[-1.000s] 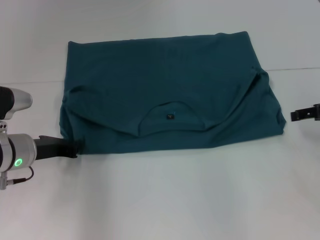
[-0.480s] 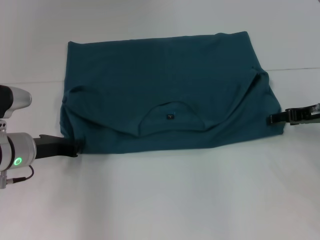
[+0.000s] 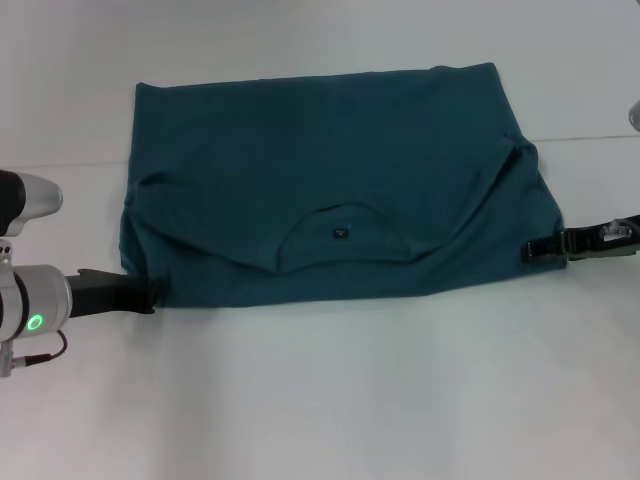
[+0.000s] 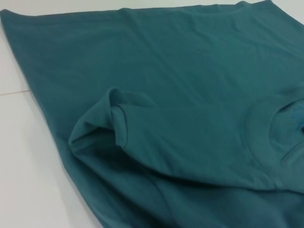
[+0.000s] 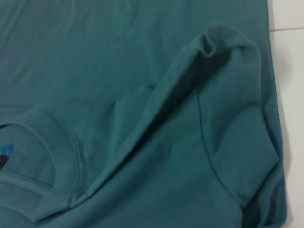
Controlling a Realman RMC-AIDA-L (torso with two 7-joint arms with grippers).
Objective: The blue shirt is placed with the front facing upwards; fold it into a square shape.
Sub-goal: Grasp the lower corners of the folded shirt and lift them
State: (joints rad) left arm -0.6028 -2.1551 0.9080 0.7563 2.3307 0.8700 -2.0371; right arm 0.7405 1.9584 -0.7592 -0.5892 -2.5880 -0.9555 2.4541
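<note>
Spread across the white table [image 3: 330, 400]: the blue shirt [image 3: 330, 170], folded over on itself, round collar [image 3: 340, 232] and small dark tag [image 3: 341, 234] facing up near the front edge. At its near left corner, the left gripper [image 3: 150, 294]; at the right edge, the right gripper [image 3: 533, 250], tip touching the cloth. The left one is shut, the right one open and empty. Grip of the left on the cloth: cannot tell.

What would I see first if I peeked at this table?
A big blue shirt lies spread over the middle of the white table, its round collar folded toward the near edge. The left gripper reaches its near left corner, and the right gripper touches its right edge.
</note>
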